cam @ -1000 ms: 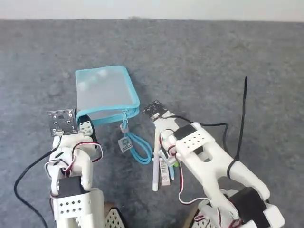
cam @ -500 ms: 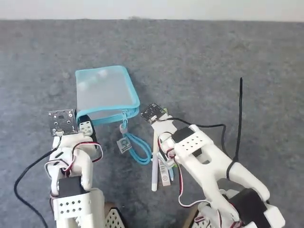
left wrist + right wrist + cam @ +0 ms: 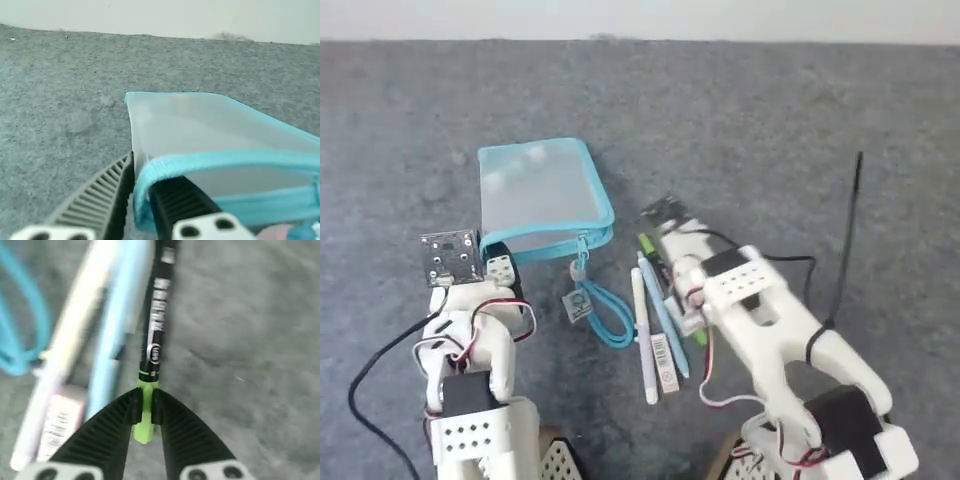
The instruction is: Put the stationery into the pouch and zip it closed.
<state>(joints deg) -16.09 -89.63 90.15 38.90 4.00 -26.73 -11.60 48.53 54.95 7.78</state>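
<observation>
Gripping the pouch's (image 3: 542, 195) near edge, the left gripper (image 3: 141, 172) is raised above the carpet (image 3: 800, 130). The right gripper (image 3: 144, 402), angled down, pinches a green pen (image 3: 157, 335) beside a white pen (image 3: 643, 325) and a blue pen (image 3: 660, 310). A pale wall (image 3: 640, 20) stands behind.

From the lower left of the frame the left arm (image 3: 490, 350) stands folded, the left gripper (image 3: 141, 187) pinched on the rim of the pouch (image 3: 200, 125). The right arm (image 3: 760, 300) slants in from the lower right, the right gripper (image 3: 142, 402) clamped on the green end of a pen (image 3: 159, 325).
</observation>
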